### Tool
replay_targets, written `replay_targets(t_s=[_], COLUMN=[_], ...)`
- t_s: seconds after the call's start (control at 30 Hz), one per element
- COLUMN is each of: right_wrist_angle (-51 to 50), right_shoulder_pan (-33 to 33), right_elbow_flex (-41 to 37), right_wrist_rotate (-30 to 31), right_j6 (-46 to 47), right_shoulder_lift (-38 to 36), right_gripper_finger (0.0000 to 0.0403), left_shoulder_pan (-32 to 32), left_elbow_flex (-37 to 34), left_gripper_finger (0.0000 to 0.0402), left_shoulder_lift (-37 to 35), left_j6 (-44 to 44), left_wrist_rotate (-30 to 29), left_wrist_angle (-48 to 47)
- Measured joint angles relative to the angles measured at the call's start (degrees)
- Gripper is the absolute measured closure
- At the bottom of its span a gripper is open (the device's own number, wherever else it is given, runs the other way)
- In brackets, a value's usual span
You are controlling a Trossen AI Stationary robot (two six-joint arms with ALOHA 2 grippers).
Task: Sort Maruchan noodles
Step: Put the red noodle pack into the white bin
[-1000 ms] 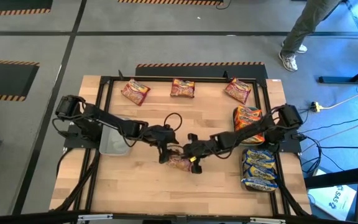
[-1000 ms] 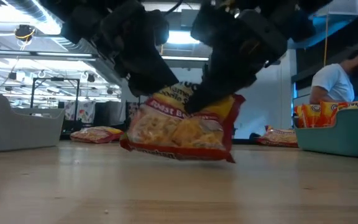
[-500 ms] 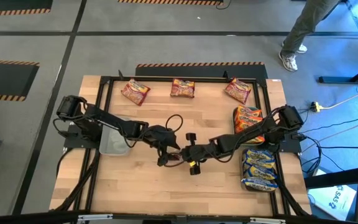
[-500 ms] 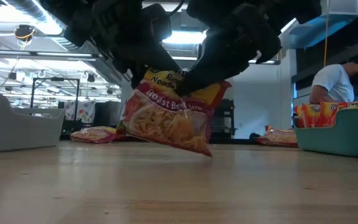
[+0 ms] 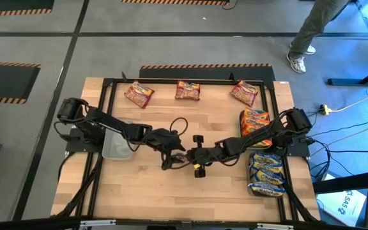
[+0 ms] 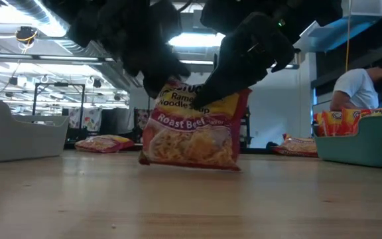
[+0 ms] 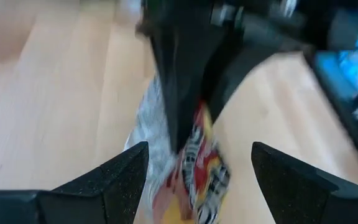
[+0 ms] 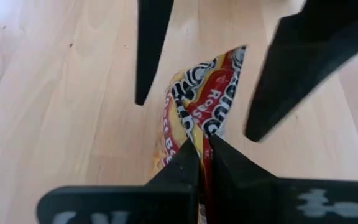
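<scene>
Tilted a moment ago, the Roast Beef packet [image 6: 192,131] now hangs upright in the low view, its lower edge just above the tabletop [image 6: 191,199] and its top pinched by the right tool [image 6: 212,85]. From above, both tools meet mid-tabletop, the left tool [image 5: 173,158] just beside the right one, three more packets [image 5: 188,91] lying along the far edge. The left wrist view shows its fingers [image 7: 122,177] spread wide and empty either side of the packet, while the right wrist view shows its fingers [image 8: 185,163] clamped shut on the packet's edge.
</scene>
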Motion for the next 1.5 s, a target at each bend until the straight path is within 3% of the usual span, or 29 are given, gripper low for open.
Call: replay_targets(t_s=[0.13, 0.6, 0.93, 1.13, 1.27, 1.5], right_wrist_angle=[0.2, 2.7, 3.2, 3.3, 3.0, -3.1], right_shoulder_pan=[0.0, 0.0, -0.8, -1.3, -1.6, -1.5], right_elbow_flex=[0.0, 0.0, 0.0, 0.0, 0.0, 0.0], right_wrist_rotate=[0.0, 0.0, -0.3, -5.7, -7.5, -11.1], right_j6=[0.6, 0.6, 0.7, 0.9, 3.0, 3.8], right_shoulder_lift=[0.0, 0.0, 0.0, 0.0, 0.0, -3.4], right_gripper_finger=[0.0394, 0.0393, 0.0393, 0.0391, 0.0358, 0.0239], left_shoulder_pan=[0.1, 0.2, 0.7, 0.7, 0.7, 0.7], left_elbow_flex=[0.0, 0.0, 0.4, 0.4, 0.4, 0.4], left_gripper_finger=[0.0123, 0.0133, 0.0214, 0.0275, 0.0308, 0.0337], left_shoulder_lift=[1.0, 2.8, 6.0, 5.9, 5.9, 5.9], left_j6=[2.0, 3.1, 3.5, 3.7, 4.4, 4.5], left_wrist_rotate=[-2.7, -4.0, -2.8, -0.6, -0.6, -0.7], left_wrist_angle=[-0.1, -3.2, -0.8, -1.0, -1.1, -1.3])
